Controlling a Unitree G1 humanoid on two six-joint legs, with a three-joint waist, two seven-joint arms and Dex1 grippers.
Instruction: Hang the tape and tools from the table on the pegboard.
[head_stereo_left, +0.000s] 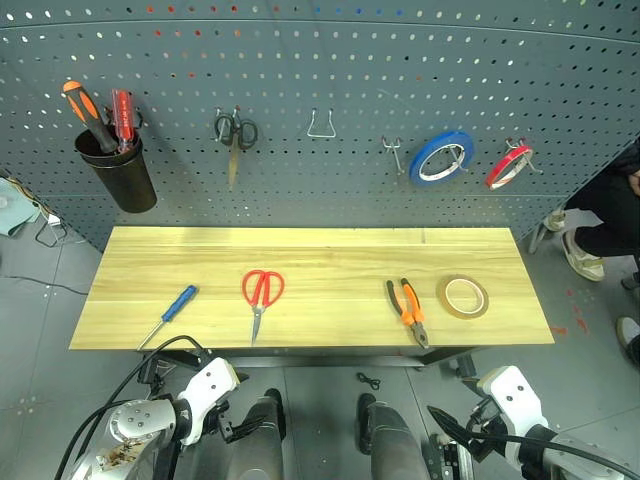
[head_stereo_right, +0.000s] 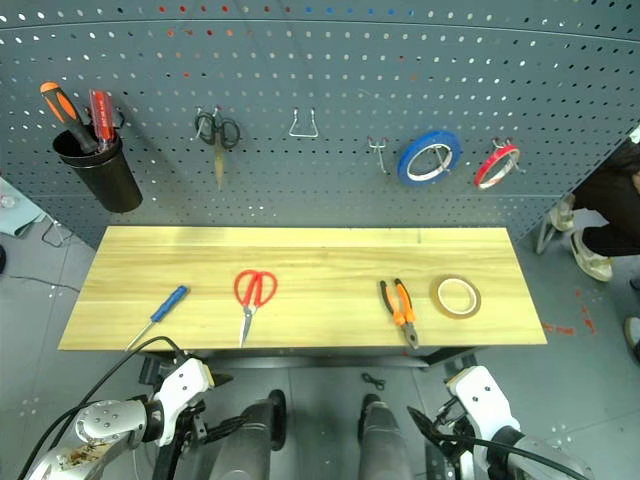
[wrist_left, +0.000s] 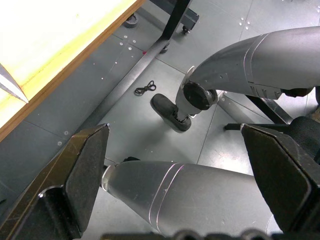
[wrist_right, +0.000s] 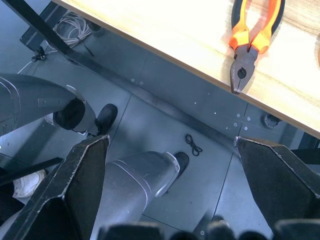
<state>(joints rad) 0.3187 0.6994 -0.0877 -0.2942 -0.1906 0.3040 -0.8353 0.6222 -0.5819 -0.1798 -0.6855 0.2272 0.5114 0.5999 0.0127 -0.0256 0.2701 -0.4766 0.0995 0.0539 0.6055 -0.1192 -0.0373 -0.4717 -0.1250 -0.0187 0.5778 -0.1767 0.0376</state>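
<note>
A long wooden table is seen from above, w/ a dark pegboard standing behind its far edge. Four items are laid along the near half of the table, left to right: a blue-handled screwdriver, red-handled scissors, orange-and-black pliers, and a tan ring of tape just right of the pliers. All are apart from each other; none is hung yet.

Already on the pegboard: a black cup holding two screwdrivers at far left, small black scissors, an empty wire hook near the centre, another hook to its right, then a blue roll and a red roll.

The left gripper and right gripper are held just in front of the table's near edge, higher than its top, both spread wide w/ nothing between the fingers. In the right wrist view the pliers' nose is seen at the table edge.

The task appears to be at its start: no item picked. Next, one gripper would need to be moved over the table and closed on an item, prob. the pliers or tape on the right, then carried to a free hook. Which hooks are truly free is hard to judge at this range.
</note>
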